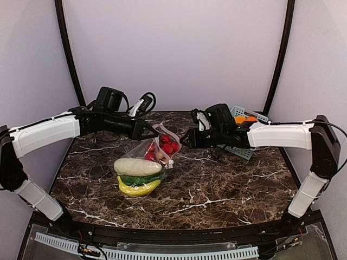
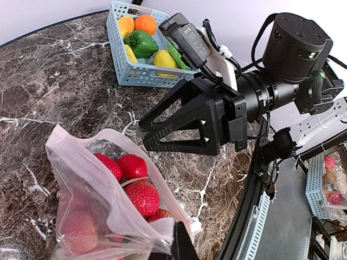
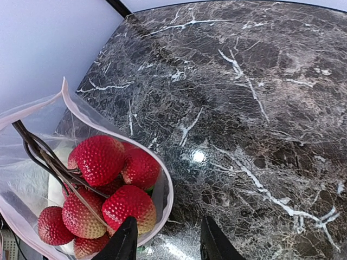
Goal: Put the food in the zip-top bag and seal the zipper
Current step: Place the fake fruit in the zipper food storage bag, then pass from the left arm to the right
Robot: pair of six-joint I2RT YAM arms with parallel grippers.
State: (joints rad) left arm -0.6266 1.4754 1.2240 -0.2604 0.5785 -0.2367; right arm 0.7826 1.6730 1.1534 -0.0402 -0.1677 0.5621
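Note:
The zip-top bag [image 1: 161,129] lies left of centre on the table, holding the food: a long white vegetable [image 1: 137,166], dark green vegetables [image 1: 142,179] and a yellow banana bunch [image 1: 138,189]. Red fruits [image 3: 100,160] sit just inside the gaping mouth. My left gripper [image 2: 181,241] is shut on the bag's mouth edge and holds it up. My right gripper [image 3: 169,238] is open at the mouth's right side. One finger is above the red fruits, the other over bare table, with the pale pink zipper [image 3: 167,189] rim below the gap.
A blue-grey slatted basket [image 2: 127,67] with orange, yellow and green toy produce stands at the back right, behind my right gripper [image 1: 185,141]. The marble table [image 1: 227,184] stretches to the front and right. Cables lie at the back near the left arm.

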